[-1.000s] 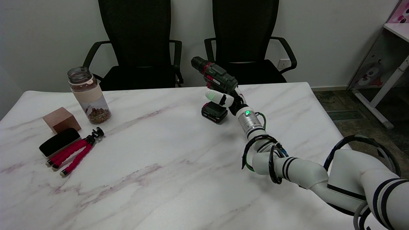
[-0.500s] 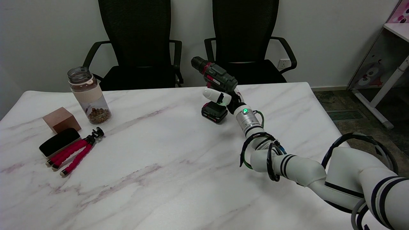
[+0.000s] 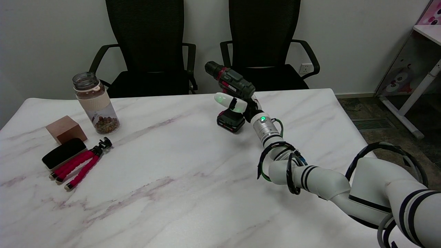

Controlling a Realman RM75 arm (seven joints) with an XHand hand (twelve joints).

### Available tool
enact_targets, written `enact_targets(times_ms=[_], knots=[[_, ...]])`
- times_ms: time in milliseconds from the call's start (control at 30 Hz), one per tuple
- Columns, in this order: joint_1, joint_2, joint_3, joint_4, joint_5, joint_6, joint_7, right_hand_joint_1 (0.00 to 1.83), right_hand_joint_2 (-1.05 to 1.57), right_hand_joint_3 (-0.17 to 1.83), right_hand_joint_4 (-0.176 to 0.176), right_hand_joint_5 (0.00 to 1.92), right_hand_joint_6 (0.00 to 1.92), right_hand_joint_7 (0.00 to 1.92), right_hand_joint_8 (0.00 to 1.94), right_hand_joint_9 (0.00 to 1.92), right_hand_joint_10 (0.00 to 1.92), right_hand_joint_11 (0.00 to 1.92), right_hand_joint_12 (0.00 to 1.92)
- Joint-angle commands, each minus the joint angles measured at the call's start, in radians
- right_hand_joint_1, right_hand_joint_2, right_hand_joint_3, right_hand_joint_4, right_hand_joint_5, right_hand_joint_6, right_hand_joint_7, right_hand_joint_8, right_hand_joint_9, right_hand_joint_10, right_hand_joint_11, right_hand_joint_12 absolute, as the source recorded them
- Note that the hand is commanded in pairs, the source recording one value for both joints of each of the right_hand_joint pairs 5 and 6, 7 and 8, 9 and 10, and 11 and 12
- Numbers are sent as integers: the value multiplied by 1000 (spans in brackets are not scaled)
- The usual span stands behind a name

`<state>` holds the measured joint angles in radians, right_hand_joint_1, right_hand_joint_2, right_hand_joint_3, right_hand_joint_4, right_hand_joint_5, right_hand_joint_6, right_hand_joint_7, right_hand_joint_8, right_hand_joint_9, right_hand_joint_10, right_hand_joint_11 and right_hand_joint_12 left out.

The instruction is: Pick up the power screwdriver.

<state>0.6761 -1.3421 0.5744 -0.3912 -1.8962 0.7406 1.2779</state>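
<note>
We read the power screwdriver (image 3: 231, 90) as standing on its battery base on the marble table (image 3: 165, 165), toward the far edge and just in front of the right-hand office chair (image 3: 265, 44), with its long body tilted so the chuck points up and to the picture's left. Our right hand (image 3: 241, 105) sits at the grip, between the green body above and the black battery below, reaching in from the lower right along the forearm's line. One white finger (image 3: 225, 100) lies across the near side of the handle (the others are hidden behind the tool), but the grasp is not closed yet. We judge the lift turns on this: the handle's axis runs roughly upright, crosswise to the wrapping finger, so a straight upward pull should suit it.
</note>
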Motion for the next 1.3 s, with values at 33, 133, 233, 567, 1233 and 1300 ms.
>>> enact_targets(times_ms=[33, 133, 233, 567, 1233, 1300], knots=[[-1, -5, 2, -8, 2, -7, 3, 912, 23, 708, 97, 80, 80, 80, 80, 307, 307, 206, 206], [-3, -5, 4, -8, 2, -7, 5, 916, 110, 726, 94, 91, 91, 91, 91, 338, 338, 225, 225], [-4, -5, 5, -8, 2, -7, 7, 918, 172, 711, 89, 100, 100, 100, 100, 369, 369, 250, 250], [-6, -5, 8, -8, 7, -27, 8, 966, 260, 837, 78, 122, 122, 122, 122, 1016, 1016, 773, 773], [7, -5, 8, -3, 58, -29, -2, 931, 563, 871, 101, 621, 621, 621, 621, 1611, 1611, 1515, 1515], [7, -5, 8, -5, 58, -27, -2, 943, 592, 873, 103, 795, 795, 795, 795, 1626, 1626, 1559, 1559]])
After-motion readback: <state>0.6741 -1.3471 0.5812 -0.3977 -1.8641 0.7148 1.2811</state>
